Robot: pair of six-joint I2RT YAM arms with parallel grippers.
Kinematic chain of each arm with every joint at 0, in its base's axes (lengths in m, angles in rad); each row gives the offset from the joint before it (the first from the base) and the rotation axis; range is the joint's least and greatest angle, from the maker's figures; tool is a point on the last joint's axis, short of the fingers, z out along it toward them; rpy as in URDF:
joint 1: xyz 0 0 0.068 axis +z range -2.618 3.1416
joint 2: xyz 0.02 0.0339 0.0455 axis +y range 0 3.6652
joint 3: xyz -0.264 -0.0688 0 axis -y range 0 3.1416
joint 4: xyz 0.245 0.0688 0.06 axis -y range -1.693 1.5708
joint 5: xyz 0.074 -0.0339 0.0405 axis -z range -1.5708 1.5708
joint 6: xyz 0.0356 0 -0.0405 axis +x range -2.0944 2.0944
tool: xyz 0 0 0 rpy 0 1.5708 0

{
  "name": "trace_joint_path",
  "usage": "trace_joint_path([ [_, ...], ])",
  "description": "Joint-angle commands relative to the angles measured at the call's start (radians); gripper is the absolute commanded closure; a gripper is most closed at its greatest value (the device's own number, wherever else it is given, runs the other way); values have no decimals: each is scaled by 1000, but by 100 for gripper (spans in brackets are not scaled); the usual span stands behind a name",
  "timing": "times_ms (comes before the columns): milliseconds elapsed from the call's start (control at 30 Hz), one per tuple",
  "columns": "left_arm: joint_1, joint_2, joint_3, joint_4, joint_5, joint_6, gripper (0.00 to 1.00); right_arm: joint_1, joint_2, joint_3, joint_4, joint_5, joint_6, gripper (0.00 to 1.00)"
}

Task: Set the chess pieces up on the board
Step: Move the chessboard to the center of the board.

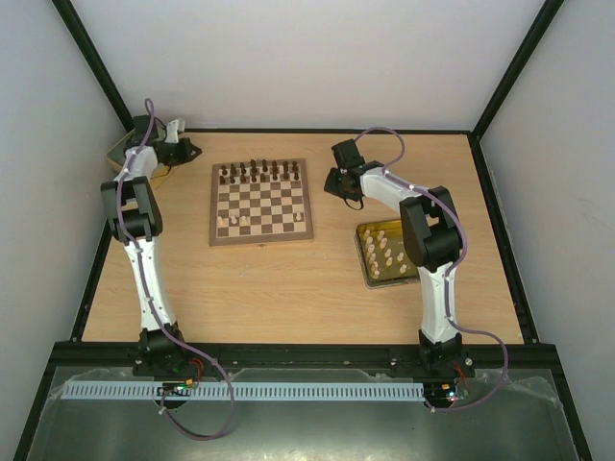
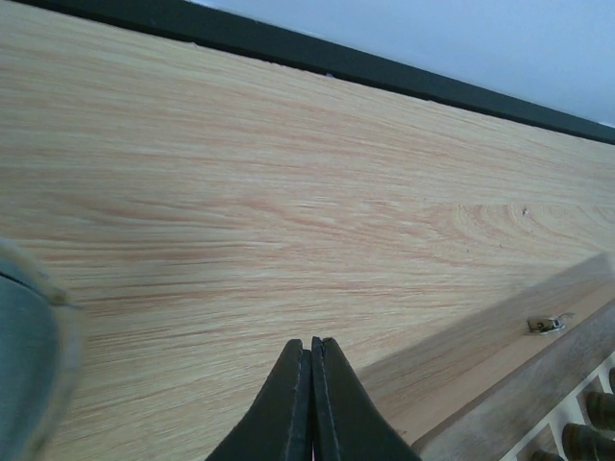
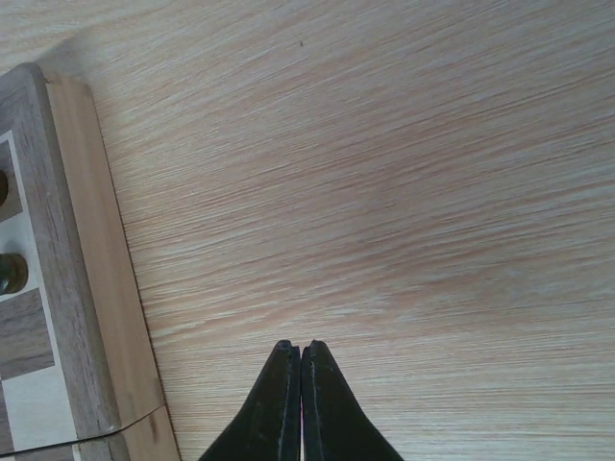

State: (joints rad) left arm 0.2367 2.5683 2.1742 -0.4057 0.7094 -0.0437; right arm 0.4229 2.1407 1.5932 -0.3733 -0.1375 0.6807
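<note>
Cream chess pieces (image 1: 387,257) mostly sit in the tin (image 1: 384,281) at the board's (image 1: 261,204) four o'clock, handy for my right hand (image 3: 291,346); it and my left hand (image 2: 309,341) are pinched together, empty.

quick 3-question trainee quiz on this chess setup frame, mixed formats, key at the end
1. True or false: the left claw and right claw are both shut.
2. Fill in: the dark chessmen occupy the board's ___ rows (near/far).
3. Most cream chess pieces sit: A) on the board, B) in the gold tin right of the board, C) in the claws.
Key: 1 true; 2 far; 3 B.
</note>
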Motion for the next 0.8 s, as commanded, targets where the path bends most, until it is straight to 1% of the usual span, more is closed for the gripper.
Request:
trace_joint_path([
  [0,-21,31,27,-7,41,-21,98,-1,13,-37,27,4,0,98],
  [433,-62,69,24,-31,-18,1,98,-1,13,-90,59,-12,10,98],
  [633,-74,91,34,-20,-50,-27,98,-1,17,-83,51,-13,2,98],
  [767,-84,93,31,-58,-31,-17,98,-1,32,-79,50,-28,0,98],
])
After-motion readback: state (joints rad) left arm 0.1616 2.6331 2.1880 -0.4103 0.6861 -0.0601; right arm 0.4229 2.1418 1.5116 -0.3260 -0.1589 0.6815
